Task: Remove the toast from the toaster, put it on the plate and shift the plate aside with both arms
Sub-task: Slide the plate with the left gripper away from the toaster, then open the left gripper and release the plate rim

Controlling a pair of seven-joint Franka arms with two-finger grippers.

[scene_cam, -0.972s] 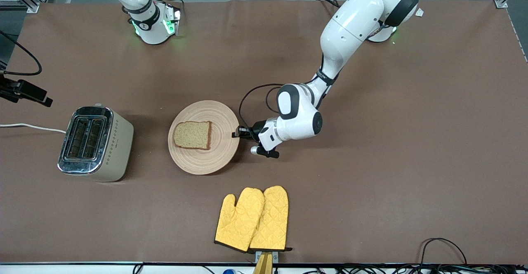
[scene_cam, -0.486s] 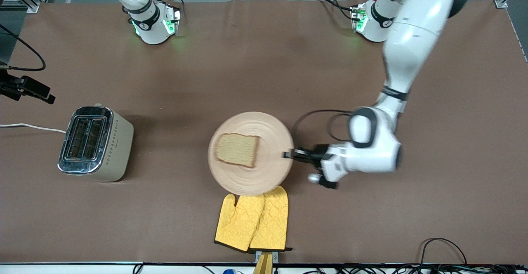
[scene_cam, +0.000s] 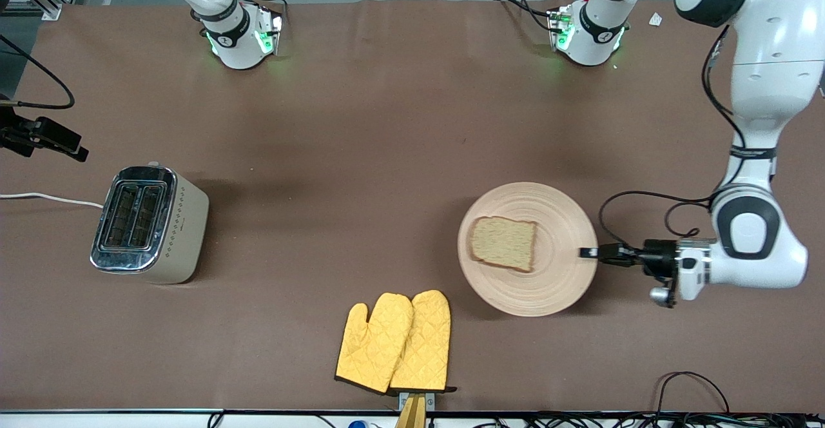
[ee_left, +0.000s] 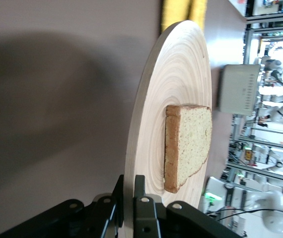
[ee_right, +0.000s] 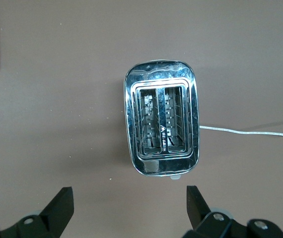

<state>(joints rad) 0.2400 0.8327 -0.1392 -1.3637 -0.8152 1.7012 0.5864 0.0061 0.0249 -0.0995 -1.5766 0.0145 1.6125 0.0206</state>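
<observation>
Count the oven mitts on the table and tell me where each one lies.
2. One mitt and the other mitt lie side by side, overlapping, at the table edge nearest the front camera, nearer that camera than the plate. None looks hidden.

No text, brand, number or sign can be read anywhere in these views. The toaster (ee_right: pixel 162 118) carries a small dark mark on the chrome between its slots and another faint mark on its beige side (scene_cam: pixel 182 225), but both are too small to make out. The status lights on the arm bases, farther from the front camera than the toaster, show green glow.
</observation>
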